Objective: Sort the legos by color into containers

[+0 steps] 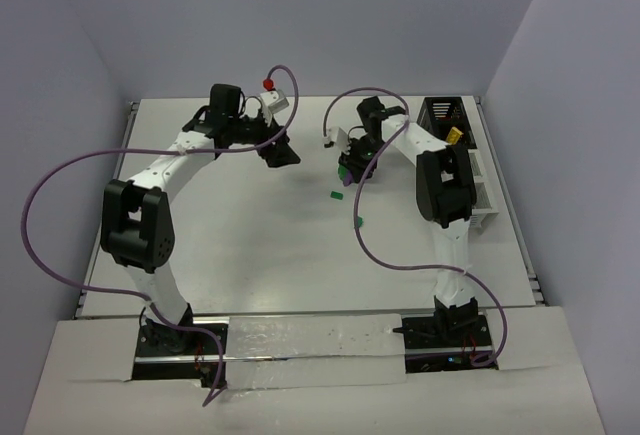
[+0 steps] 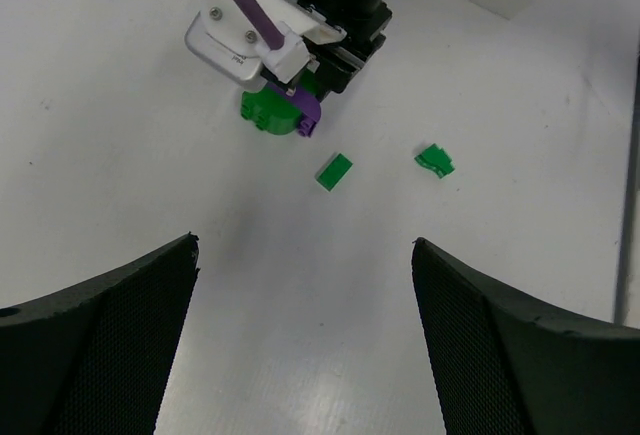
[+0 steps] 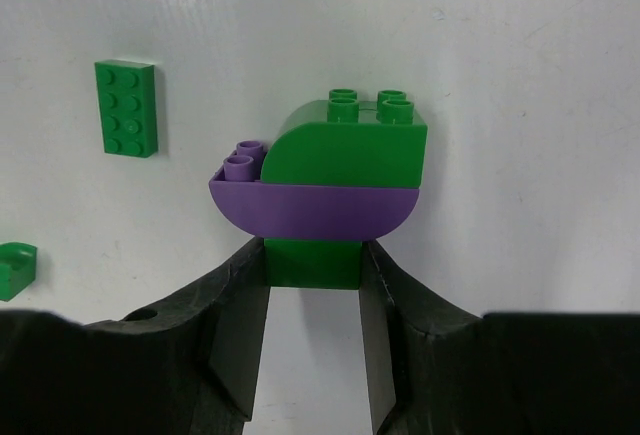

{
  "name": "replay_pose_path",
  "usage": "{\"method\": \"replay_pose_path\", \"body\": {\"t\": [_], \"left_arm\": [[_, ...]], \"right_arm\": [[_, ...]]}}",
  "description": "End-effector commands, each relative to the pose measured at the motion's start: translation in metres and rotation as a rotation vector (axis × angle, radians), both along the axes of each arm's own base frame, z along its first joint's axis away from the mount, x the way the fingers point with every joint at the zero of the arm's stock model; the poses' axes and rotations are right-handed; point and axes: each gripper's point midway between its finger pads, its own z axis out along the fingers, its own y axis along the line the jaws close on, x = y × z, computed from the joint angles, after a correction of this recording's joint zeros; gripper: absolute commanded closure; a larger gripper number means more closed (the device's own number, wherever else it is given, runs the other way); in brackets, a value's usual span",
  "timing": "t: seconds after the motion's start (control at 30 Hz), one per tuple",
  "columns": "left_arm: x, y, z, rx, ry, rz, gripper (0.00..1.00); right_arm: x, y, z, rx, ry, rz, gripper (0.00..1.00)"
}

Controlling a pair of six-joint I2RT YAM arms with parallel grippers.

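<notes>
Near the middle of the bench (image 1: 250, 245), the right jaws clamp the green bottom block of a green-purple-green stack (image 3: 330, 170).
Left jaws hang wide open above the bench, holding nothing; a flat green brick (image 2: 334, 171) and a small green piece (image 2: 435, 160) lie loose near the stack, with the white rack (image 1: 483, 192) at the right edge.
</notes>
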Motion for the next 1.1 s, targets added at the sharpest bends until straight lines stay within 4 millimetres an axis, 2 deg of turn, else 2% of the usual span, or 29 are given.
{"method": "replay_pose_path", "body": {"t": [0.0,0.2,0.33,0.5,0.6,0.7,0.87,1.07], "left_arm": [[0.009,-0.003,0.023,-0.102,0.048,0.047,0.07],[0.01,-0.011,0.024,-0.191,0.286,0.133,0.08],[0.011,-0.015,0.027,-0.247,0.364,0.156,0.07],[0.015,-0.017,0.03,-0.302,0.486,0.163,0.08],[0.015,-0.021,0.045,-0.34,0.48,0.128,0.08],[0.013,-0.023,0.051,-0.356,0.492,0.102,0.08],[0.011,-0.024,0.046,-0.355,0.523,0.089,0.1],[0.014,-0.027,0.037,-0.347,0.566,0.08,0.19]], "right_arm": [[-0.009,0.014,0.048,0.091,-0.06,-0.009,1.0],[-0.006,0.042,0.14,0.257,-0.242,-0.031,1.0],[-0.011,0.06,0.168,0.308,-0.305,-0.008,1.0],[-0.028,0.082,0.179,0.307,-0.357,0.062,1.0],[-0.033,0.092,0.184,0.306,-0.386,0.08,1.0],[-0.033,0.098,0.185,0.305,-0.386,0.08,1.0],[-0.033,0.108,0.194,0.32,-0.417,0.084,1.0],[-0.034,0.119,0.2,0.318,-0.449,0.096,1.0]]}}
